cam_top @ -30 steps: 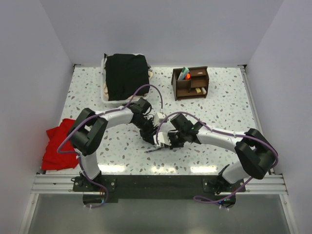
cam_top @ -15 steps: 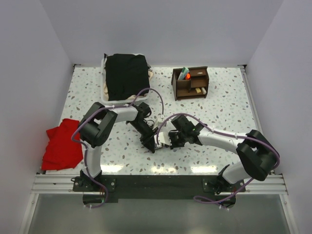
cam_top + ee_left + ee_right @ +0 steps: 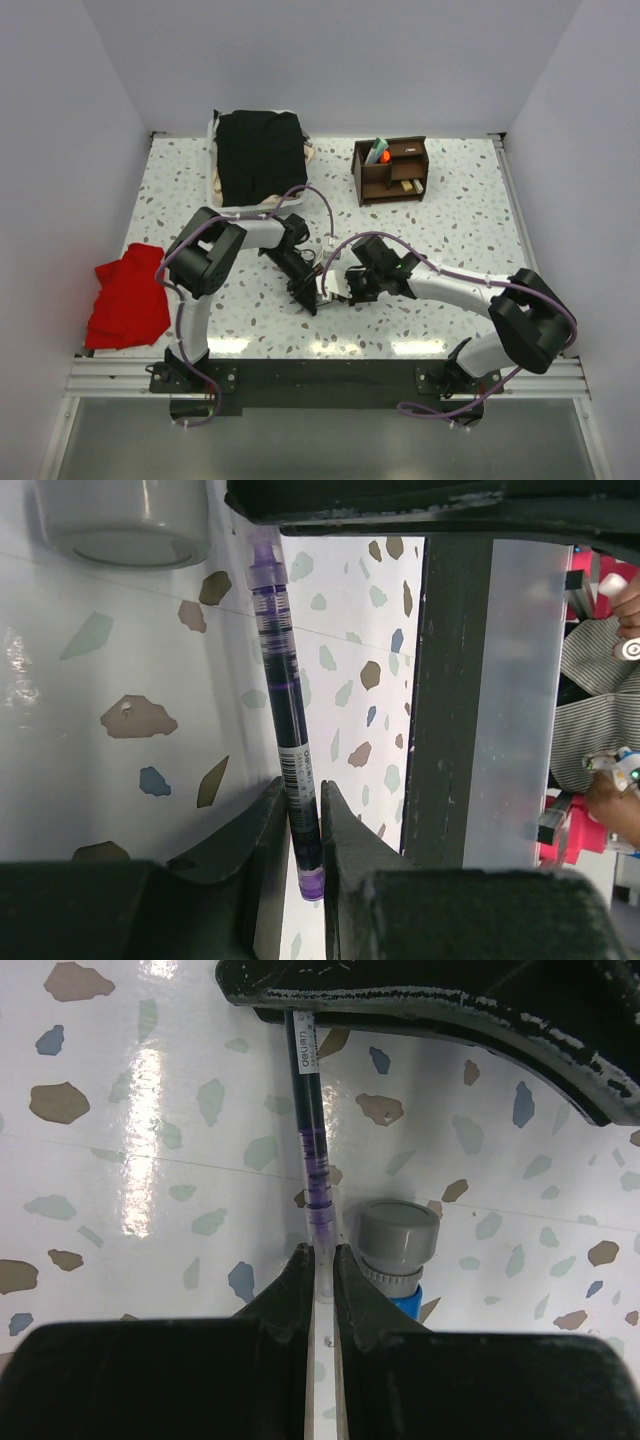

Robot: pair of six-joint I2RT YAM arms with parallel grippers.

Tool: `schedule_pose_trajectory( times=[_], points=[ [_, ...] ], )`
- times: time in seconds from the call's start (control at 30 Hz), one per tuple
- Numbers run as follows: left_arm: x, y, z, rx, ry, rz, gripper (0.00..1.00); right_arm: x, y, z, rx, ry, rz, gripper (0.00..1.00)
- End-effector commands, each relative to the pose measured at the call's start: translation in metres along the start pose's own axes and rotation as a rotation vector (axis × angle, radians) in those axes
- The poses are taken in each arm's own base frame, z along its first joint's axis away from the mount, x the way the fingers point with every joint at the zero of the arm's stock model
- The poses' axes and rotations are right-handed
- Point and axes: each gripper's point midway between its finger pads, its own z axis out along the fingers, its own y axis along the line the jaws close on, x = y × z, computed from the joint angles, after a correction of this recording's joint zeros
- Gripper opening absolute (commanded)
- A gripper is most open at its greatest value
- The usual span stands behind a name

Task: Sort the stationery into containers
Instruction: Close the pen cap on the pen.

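Observation:
A dark pen with a clear barrel and purple ends (image 3: pixel 285 700) is held at both ends just above the speckled table. My left gripper (image 3: pixel 305 825) is shut on its labelled end. My right gripper (image 3: pixel 321 1260) is shut on its clear tip end; the pen (image 3: pixel 308 1130) runs from there to the left gripper's fingers (image 3: pixel 430 1010). The two grippers meet at the table's front middle, left (image 3: pixel 306 296), right (image 3: pixel 334 290). A blue tube with a grey cap (image 3: pixel 399 1248) stands beside the right fingers. The dark brown organiser (image 3: pixel 390 172) stands at the back right with an orange-capped marker (image 3: pixel 384 156) in it.
A black cloth (image 3: pixel 258 155) lies over a white tray at the back left. A red cloth (image 3: pixel 125 305) lies at the table's left edge. The tube's grey top (image 3: pixel 125 525) also shows in the left wrist view.
The left arm has folded in and its gripper has moved forward to meet the right gripper. The right arm has barely moved.

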Motion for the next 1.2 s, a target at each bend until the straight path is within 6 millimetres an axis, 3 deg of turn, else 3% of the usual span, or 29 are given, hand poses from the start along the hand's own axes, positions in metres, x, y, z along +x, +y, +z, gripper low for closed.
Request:
schedule_pose_trajectory(
  times=[0.0, 0.13, 0.67, 1.17],
  points=[
    [0.016, 0.021, 0.008, -0.044, 0.064, 0.006, 0.12, -0.012, -0.016, -0.006, 0.06, -0.038, -0.051, 0.0],
    [0.021, 0.022, 0.011, -0.027, 0.073, -0.023, 0.0, -0.012, -0.013, -0.007, 0.054, -0.042, -0.071, 0.0],
    [0.019, 0.02, 0.028, 0.127, 0.043, -0.034, 0.0, -0.03, 0.002, 0.006, -0.001, -0.131, -0.209, 0.0],
    [0.01, 0.021, 0.025, 0.178, 0.073, -0.023, 0.0, -0.052, -0.004, 0.012, -0.035, -0.178, -0.332, 0.0]
  ],
)
